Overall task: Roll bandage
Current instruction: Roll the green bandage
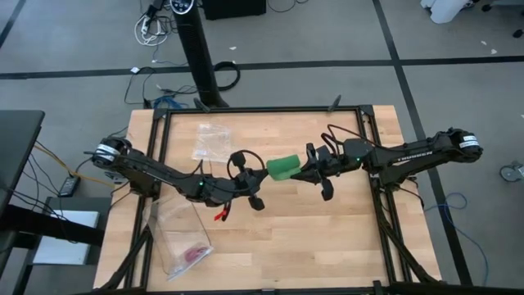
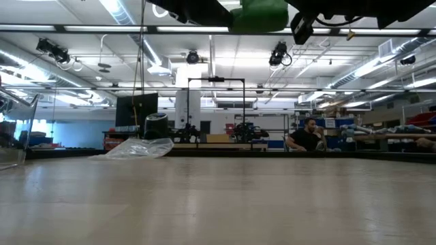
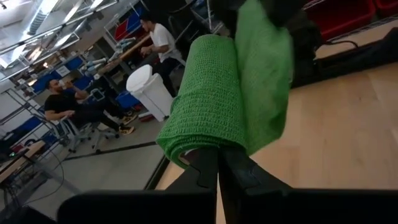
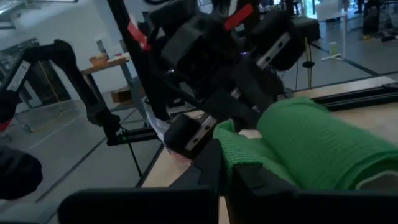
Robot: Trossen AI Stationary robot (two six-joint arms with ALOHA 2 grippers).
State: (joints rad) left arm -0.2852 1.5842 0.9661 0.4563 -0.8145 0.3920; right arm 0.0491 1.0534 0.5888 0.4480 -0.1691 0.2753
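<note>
Green and rolled into a short fat cylinder, the bandage (image 1: 283, 168) hangs in the air above the middle of the wooden table (image 1: 344, 238), held between the two arms. The left gripper (image 1: 260, 172) has its fingers shut on the roll's left end, and the left wrist view shows the knit fabric (image 3: 208, 102) pinched right at the fingertips with a loose flap folded beside it. The right gripper (image 1: 306, 171) reaches in from the right with its fingers closed on the bandage's other end, clamping a fold of cloth (image 4: 245, 152). In the low view the roll (image 2: 259, 16) sits high, well clear of the tabletop. One clear plastic bag (image 1: 211, 139) lies at the far left of the table, and another (image 1: 182, 238) at the near left holds something pink.
</note>
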